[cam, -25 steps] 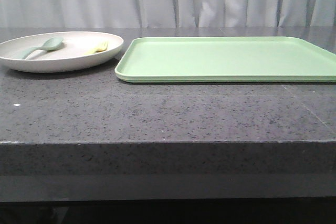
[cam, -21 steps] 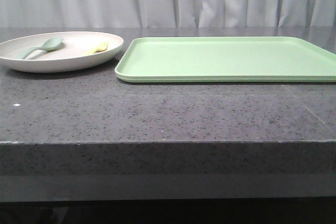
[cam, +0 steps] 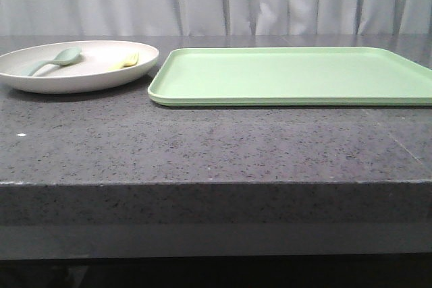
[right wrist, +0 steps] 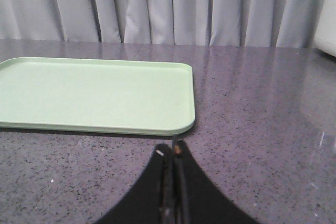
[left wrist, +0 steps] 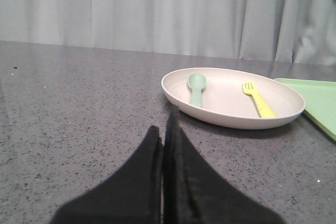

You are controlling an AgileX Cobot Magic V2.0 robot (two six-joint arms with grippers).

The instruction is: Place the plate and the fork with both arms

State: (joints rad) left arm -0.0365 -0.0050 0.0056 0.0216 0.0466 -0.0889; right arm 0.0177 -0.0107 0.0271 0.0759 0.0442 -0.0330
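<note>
The off-white plate (cam: 74, 75) sits at the far left of the dark stone table. It also shows in the left wrist view (left wrist: 273, 114). On it lie the pale-yellow fork (cam: 125, 61) (left wrist: 257, 99) and a teal-green spoon (cam: 54, 60) (left wrist: 197, 88). My left gripper (left wrist: 164, 127) is shut and empty, low over the table, short of the plate's rim. My right gripper (right wrist: 173, 152) is shut and empty, just off the corner of the light-green tray (right wrist: 94, 93). Neither gripper shows in the front view.
The rectangular light-green tray (cam: 290, 75) lies right of the plate, its edge close to the plate's rim. The table's front edge (cam: 216, 183) runs across the front view. Grey curtains hang behind the table.
</note>
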